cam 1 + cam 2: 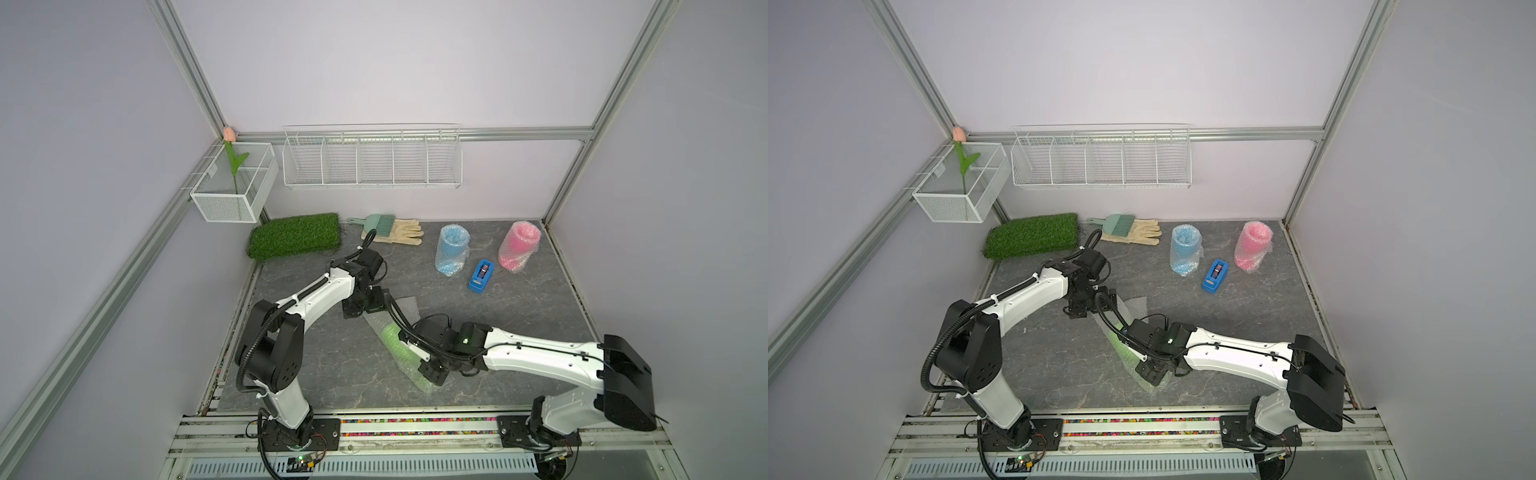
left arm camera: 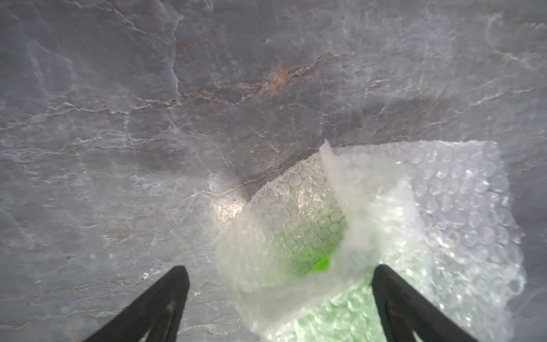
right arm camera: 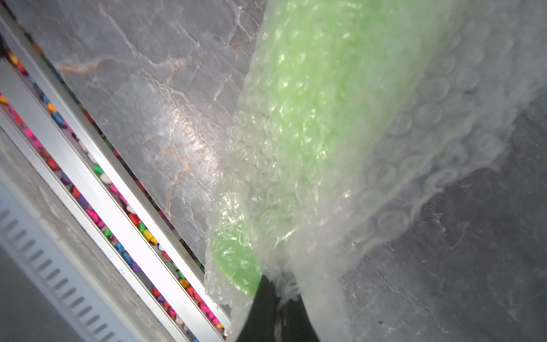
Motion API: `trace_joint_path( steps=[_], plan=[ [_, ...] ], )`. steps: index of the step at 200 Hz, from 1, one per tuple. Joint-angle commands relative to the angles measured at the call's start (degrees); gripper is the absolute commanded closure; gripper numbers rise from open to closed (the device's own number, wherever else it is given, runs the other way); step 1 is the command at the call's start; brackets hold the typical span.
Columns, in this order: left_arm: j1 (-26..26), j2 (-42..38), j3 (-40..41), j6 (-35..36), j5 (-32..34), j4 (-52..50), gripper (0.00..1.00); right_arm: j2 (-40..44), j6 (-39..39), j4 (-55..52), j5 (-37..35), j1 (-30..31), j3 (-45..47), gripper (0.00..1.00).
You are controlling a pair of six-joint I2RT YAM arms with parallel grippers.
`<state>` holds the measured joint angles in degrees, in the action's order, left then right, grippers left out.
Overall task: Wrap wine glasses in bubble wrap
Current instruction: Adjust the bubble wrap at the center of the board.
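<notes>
Worktop [image 1: 519, 316]: grey veined stone finish, dry, lightly glossy; lilac walls on three sides, aluminium frame posts at the corners. A rail [image 3: 88, 207] along the front edge holds coloured pebbles.

Back wall carries a wire rack [image 1: 372, 160]; a mesh basket [image 1: 232, 187] in the left corner holds a tulip [image 1: 229, 134]. At the back of the worktop lie a turf mat [image 1: 296, 235], a brush [image 1: 374, 222] and a glove [image 1: 399, 232].

Blue goblet [image 1: 452, 249] and pink goblet [image 1: 518, 246] stand upright at back right, each wrapped; a tape dispenser [image 1: 481, 276] lies between them.

Green goblet [image 1: 390, 336] lies on its side at centre front, rolled in wrap [image 2: 444, 192].

Left fingers [image 2: 165, 296] are spread wide astride the roll's open end, holding nothing; right fingers [image 3: 263, 308] are pinched together on the wrap at the end nearer the rail.
</notes>
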<state>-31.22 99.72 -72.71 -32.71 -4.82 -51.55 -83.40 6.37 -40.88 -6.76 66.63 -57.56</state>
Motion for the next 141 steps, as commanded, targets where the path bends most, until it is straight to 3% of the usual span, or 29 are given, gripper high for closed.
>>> trace_joint_path(
  steps=[1,44,90,116,141],
  plan=[
    [0.6,1.7,1.8,1.6,0.5,-1.3,0.06,1.8,-11.0,-1.4,0.1,0.1,1.9,0.93],
    [3.7,-4.0,6.9,3.8,2.1,-2.0,0.09,3.3,-22.0,-1.4,-1.7,-1.2,3.6,0.93],
    [4.8,-13.2,3.4,13.1,6.9,-5.0,0.11,9.3,-40.0,2.3,-0.5,-3.2,6.8,0.93],
    [5.0,-13.2,-1.9,19.7,2.7,-4.7,0.12,11.0,-46.6,4.1,-2.5,-3.4,9.9,0.93],
    [5.0,-7.1,-9.1,21.2,-4.2,-7.1,0.11,10.3,-49.1,5.2,-4.6,-3.7,10.5,0.93]
  ],
)
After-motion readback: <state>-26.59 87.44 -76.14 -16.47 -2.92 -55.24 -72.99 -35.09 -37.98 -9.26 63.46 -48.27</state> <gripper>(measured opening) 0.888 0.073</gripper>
